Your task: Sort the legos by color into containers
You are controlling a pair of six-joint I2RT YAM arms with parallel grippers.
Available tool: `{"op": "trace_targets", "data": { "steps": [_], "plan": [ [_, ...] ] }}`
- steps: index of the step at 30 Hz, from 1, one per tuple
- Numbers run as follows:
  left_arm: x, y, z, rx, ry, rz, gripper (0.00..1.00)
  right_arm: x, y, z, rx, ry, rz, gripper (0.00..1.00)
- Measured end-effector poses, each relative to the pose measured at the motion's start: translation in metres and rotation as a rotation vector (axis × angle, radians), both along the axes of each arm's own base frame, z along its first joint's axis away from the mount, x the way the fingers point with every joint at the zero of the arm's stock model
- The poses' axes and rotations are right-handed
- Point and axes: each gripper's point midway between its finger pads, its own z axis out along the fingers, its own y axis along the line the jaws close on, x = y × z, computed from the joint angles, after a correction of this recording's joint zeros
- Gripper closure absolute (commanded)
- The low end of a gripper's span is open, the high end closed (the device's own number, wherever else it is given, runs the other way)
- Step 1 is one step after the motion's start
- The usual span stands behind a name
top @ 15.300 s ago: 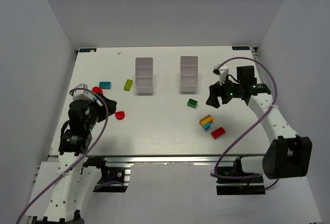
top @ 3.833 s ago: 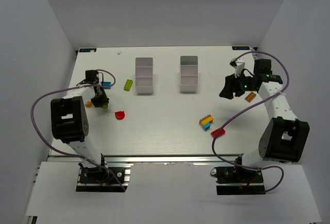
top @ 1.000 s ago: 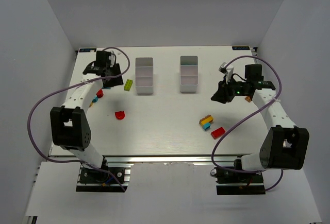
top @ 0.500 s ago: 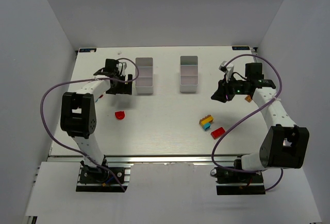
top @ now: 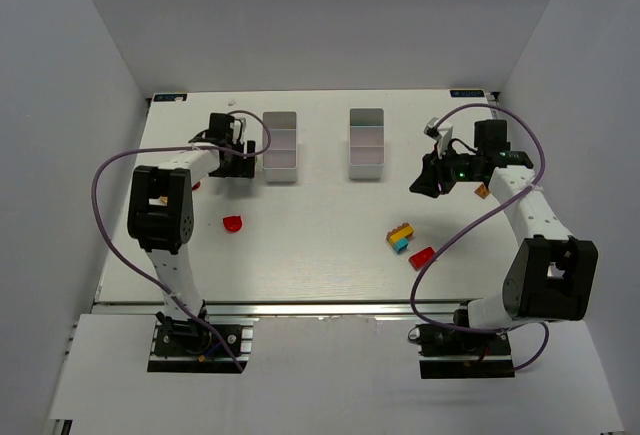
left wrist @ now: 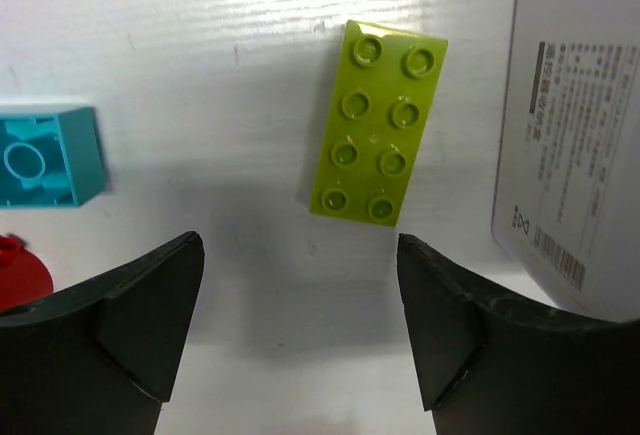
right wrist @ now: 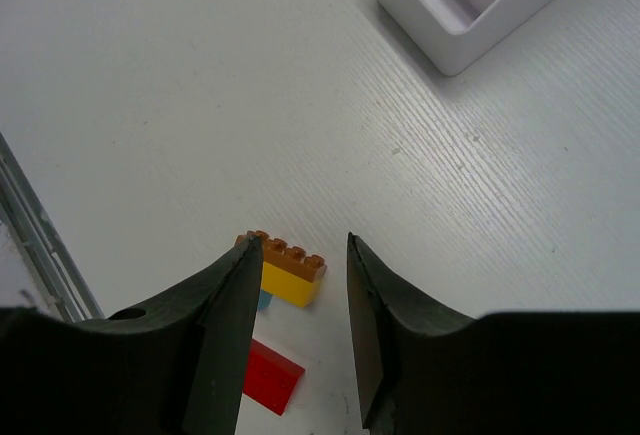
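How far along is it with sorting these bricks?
Barely started: no brick shows in the left bin or right bin. Both grippers are open and empty; the left gripper hangs over a lime brick, the right gripper points toward an orange-yellow stack. Those, a teal brick and a red brick lie unsorted on the table.

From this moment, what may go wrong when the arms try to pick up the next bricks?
1. The lime brick lies tilted, off-centre under the open left gripper and close to the bin. A finger may land on it or push it against the wall.
2. Ahead of the open right gripper, the stack joins orange, yellow and blue bricks. If it is taken whole, the mixed colours would likely end up in one compartment.
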Motion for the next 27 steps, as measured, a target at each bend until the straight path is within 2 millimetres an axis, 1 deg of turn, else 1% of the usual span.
{"op": "trace_targets", "data": {
  "steps": [7,10,12,16,18,21,22,23,24,25,27],
  "plan": [
    [0.018,-0.001,-0.005,0.017,-0.022,0.011,0.19,0.002,0.0,-0.001,-0.001,0.006,-0.003,0.55],
    [0.022,-0.003,-0.009,0.016,-0.025,0.016,0.25,0.002,0.0,-0.001,-0.001,0.006,-0.003,0.55],
    [0.025,-0.004,-0.008,0.012,-0.033,0.022,0.29,0.002,0.0,-0.001,-0.001,0.006,-0.003,0.55],
    [0.034,-0.006,-0.007,0.0,-0.052,0.034,0.3,0.002,0.0,-0.001,-0.001,0.006,-0.003,0.55],
    [0.037,-0.007,-0.008,-0.005,-0.056,0.041,0.34,0.002,0.0,-0.001,-0.001,0.006,-0.003,0.55],
    [0.044,-0.008,-0.008,-0.013,-0.07,0.05,0.45,0.002,0.0,-0.001,-0.001,0.006,-0.003,0.55],
    [0.047,-0.008,-0.008,-0.015,-0.077,0.053,0.53,0.002,0.0,-0.001,-0.001,0.006,-0.003,0.55],
    [0.049,-0.009,-0.008,-0.017,-0.079,0.055,0.56,0.002,0.0,-0.001,-0.001,0.005,-0.003,0.55],
    [0.05,-0.009,-0.008,-0.019,-0.082,0.059,0.59,0.002,0.0,-0.001,-0.001,0.006,-0.003,0.55],
    [0.051,-0.008,-0.008,-0.019,-0.084,0.062,0.63,0.002,0.0,-0.001,-0.001,0.005,-0.003,0.55],
    [0.051,-0.008,-0.008,-0.016,-0.085,0.067,0.67,0.002,0.0,-0.001,0.0,0.006,-0.003,0.55]
  ]
}}
